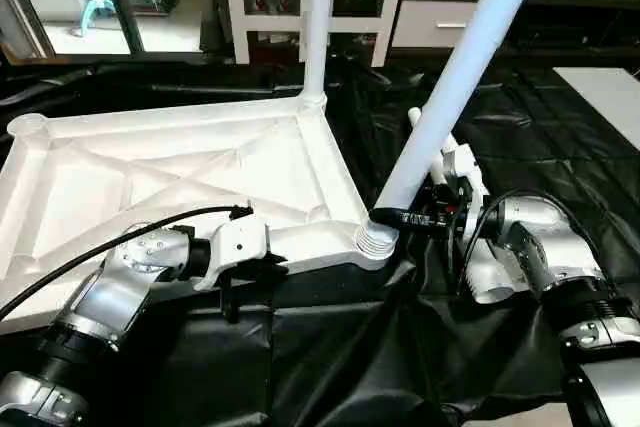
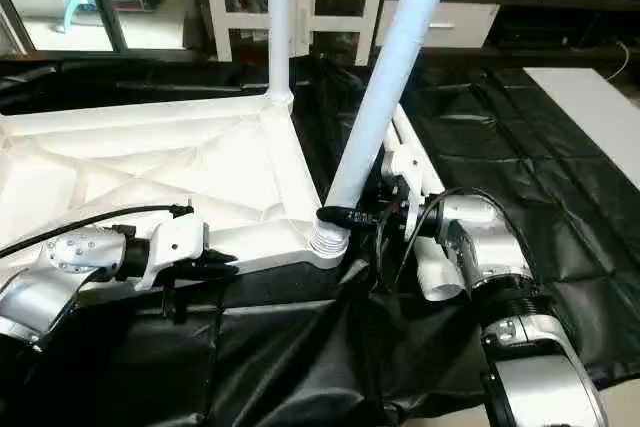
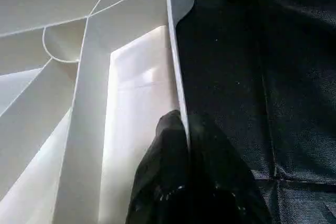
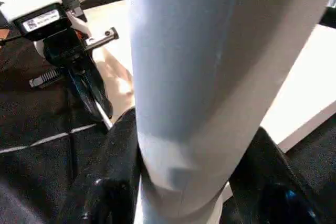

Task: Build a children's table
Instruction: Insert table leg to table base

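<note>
You had the tabletop [image 1: 190, 172] lying underside up on the black sheet [image 1: 520, 127] so its corner sockets faced upward — one leg [image 1: 318, 17] already stood in the far corner. Your left gripper [image 1: 232, 282] was pinched shut on the near rim, likely to steady it. Your right gripper [image 1: 415, 219] was closed around a second leg [image 1: 455, 77] — leaning, its threaded end at the near socket [image 1: 374, 240].

The tabletop [image 1: 180, 172] lies ribs-up at left. One leg [image 1: 317, 22] stands upright at top centre. The right gripper [image 1: 415, 219] clasps a tilted leg [image 1: 455, 82] above the centre socket [image 1: 375, 240].
</note>
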{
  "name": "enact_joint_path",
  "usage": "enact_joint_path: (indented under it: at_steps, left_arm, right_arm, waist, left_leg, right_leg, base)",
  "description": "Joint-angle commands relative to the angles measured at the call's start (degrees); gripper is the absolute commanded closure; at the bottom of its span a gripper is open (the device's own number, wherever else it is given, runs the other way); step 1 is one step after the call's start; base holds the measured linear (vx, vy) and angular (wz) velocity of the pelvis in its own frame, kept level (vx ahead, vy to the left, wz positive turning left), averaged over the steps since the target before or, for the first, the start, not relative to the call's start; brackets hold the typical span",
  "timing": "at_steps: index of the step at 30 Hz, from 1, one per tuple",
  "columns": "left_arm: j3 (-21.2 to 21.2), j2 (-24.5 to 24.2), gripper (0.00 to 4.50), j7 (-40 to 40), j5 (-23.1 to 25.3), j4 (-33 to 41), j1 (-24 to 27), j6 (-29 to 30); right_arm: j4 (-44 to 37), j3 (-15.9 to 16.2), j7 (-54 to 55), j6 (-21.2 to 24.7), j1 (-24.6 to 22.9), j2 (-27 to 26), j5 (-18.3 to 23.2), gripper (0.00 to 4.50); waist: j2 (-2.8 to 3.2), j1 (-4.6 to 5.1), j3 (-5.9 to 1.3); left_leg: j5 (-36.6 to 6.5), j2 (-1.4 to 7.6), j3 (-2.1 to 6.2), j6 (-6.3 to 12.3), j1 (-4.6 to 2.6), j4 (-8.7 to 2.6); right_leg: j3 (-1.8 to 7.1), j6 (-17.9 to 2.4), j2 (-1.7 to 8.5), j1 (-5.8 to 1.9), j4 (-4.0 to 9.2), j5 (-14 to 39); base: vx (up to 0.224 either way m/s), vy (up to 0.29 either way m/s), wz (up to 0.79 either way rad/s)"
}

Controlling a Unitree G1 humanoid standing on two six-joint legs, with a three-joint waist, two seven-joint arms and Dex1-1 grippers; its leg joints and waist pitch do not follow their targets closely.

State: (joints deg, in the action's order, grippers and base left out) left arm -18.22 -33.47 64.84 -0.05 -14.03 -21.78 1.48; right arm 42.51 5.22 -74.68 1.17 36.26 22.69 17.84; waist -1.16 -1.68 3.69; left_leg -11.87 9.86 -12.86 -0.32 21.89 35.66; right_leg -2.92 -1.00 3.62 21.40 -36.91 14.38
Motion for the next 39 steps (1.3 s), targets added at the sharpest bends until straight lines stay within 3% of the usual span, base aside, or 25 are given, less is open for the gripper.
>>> enact_joint_path:
  at_steps: [1, 5, 7, 9, 11, 14, 18, 20, 22, 23, 24, 27, 39]
  left_arm:
    - [-3.6, 0.1, 4.50, 3.7, 0.2, -0.3, 2.2, -0.3]
    - [-3.5, 0.1, 4.50, 4.0, 0.1, -0.4, 2.1, -0.4]
    - [-3.5, 0.1, 4.50, 4.1, 0.1, -0.5, 2.0, -0.3]
    - [-3.5, 0.1, 4.50, 4.3, 0.1, -0.6, 2.0, -0.1]
    - [-3.5, 0.1, 4.50, 4.3, 0.2, -0.6, 1.9, 0.0]
    - [-3.6, 0.0, 4.50, 4.3, 0.3, -0.6, 1.9, 0.1]
    - [-3.5, 0.0, 4.50, 4.2, 0.3, -0.5, 1.9, 0.2]
    - [-3.5, 0.0, 4.50, 4.2, 0.3, -0.5, 1.8, 0.3]
    - [-3.5, 0.1, 4.50, 4.2, 0.4, -0.6, 1.7, 0.3]
    - [-3.5, 0.1, 4.50, 4.2, 0.5, -0.7, 1.5, 0.3]
    - [-3.5, 0.1, 4.50, 4.2, 0.5, -0.7, 1.5, 0.3]
    - [-3.5, 0.2, 4.50, 4.3, 0.5, -0.7, 1.5, 0.3]
    - [-3.4, 0.2, 4.50, 4.8, 0.6, -0.8, 1.6, 0.6]
  right_arm:
    - [4.1, 3.2, 0.1, -1.3, -2.6, 2.7, -6.1, 2.66]
    - [5.6, 5.4, -2.0, -3.6, -3.3, 3.4, -8.5, 2.66]
    - [6.5, 6.8, -3.2, -4.6, -3.7, 3.8, -10.1, 2.66]
    - [7.2, 8.0, -3.6, -4.2, -3.9, 4.2, -11.1, 2.66]
    - [7.6, 8.3, -3.4, -4.8, -4.0, 4.3, -11.6, 2.66]
    - [9.8, 7.6, 0.7, -3.3, -3.4, 3.8, -11.6, 2.66]
    - [12.3, 5.1, 7.1, 0.2, -2.0, 2.5, -10.1, 2.66]
    - [13.6, 3.4, 9.9, 4.7, -1.0, 1.8, -8.9, 2.66]
    - [14.1, 3.3, 10.1, 6.2, -0.7, 1.7, -8.7, 2.66]
    - [14.4, 3.9, 9.7, 6.5, -0.7, 2.0, -9.3, 2.66]
    - [14.4, 4.0, 9.7, 6.5, -0.8, 2.0, -9.4, 2.66]
    - [14.6, 4.2, 9.5, 6.2, -0.8, 2.1, -9.5, 2.66]
    - [13.0, 5.3, 6.5, 5.3, -1.5, 2.1, -10.4, 2.66]
  waist:
    - [0.07, 0.84, -1.77]
    - [0.06, 0.78, -1.55]
    - [0.04, 0.77, -1.32]
    - [-0.06, 0.82, -1.08]
    - [-0.03, 0.83, -1.31]
    - [-0.16, 0.87, -1.27]
    - [-0.30, 1.13, -0.83]
    - [-0.36, 1.36, -0.80]
    - [-0.31, 1.41, -0.77]
    - [0.31, 1.43, -0.83]
    - [0.03, 1.65, -0.87]
    - [-0.01, 1.68, -0.81]
    - [-0.24, 1.83, -0.44]
  left_leg:
    - [-12.2, 4.83, 2.61, -0.33, -2.12, -5.51]
    - [-11.8, 4.79, 2.45, 0.43, -2.08, -5.60]
    - [-13.4, 4.83, 2.50, 0.04, -2.21, -5.83]
    - [-17.3, 4.78, 2.65, -1.28, -2.82, -6.23]
    - [-16.2, 4.90, 2.68, -1.58, -2.93, -6.42]
    - [-15.6, 4.84, 2.56, -1.11, -2.81, -6.52]
    - [-21.3, 4.82, 3.03, -2.69, -3.07, -6.76]
    - [-22.0, 4.84, 3.26, -3.09, -3.11, -6.88]
    - [-22.3, 4.89, 3.26, -3.29, -3.16, -6.98]
    - [-22.9, 4.96, 3.37, -3.81, -3.22, -7.10]
    - [-23.4, 5.01, 3.29, -4.18, -3.22, -7.13]
    - [-23.8, 4.96, 3.25, -4.16, -3.22, -7.19]
    - [-27.3, 5.06, 3.64, -4.61, -3.37, -7.46]
  right_leg:
    - [3.50, -14.1, 5.27, -0.32, 5.21, 8.9]
    - [3.73, -14.3, 5.22, -0.28, 5.36, 7.7]
    - [3.80, -14.1, 5.21, -0.21, 5.64, 9.9]
    - [3.90, -13.0, 5.35, -0.18, 6.47, 16.0]
    - [3.97, -12.9, 5.18, -0.20, 6.35, 13.8]
    - [4.04, -13.5, 5.11, -0.25, 6.25, 11.5]
    - [4.30, -11.9, 5.45, 0.28, 7.18, 21.7]
    - [4.42, -11.1, 5.53, 0.43, 7.41, 23.8]
    - [4.38, -11.0, 5.42, 0.55, 7.42, 23.8]
    - [4.35, -11.1, 5.39, 0.64, 7.29, 23.3]
    - [4.32, -11.2, 5.30, 0.71, 7.30, 22.2]
    - [4.43, -11.4, 5.32, 0.82, 7.31, 21.4]
    - [4.73, -9.5, 5.57, 1.53, 8.01, 27.4]
  base:
    - [0.000, 0.000, 0.00]
    - [0.000, 0.000, 0.00]
    - [0.000, 0.000, 0.00]
    - [0.000, 0.000, 0.00]
    - [0.000, 0.000, 0.00]
    - [0.000, 0.000, 0.00]
    - [0.000, 0.000, 0.00]
    - [0.000, 0.000, 0.00]
    - [0.000, 0.000, 0.00]
    - [0.000, 0.000, 0.00]
    - [0.000, 0.000, 0.00]
    - [0.000, 0.000, 0.00]
    - [0.000, 0.000, 0.00]
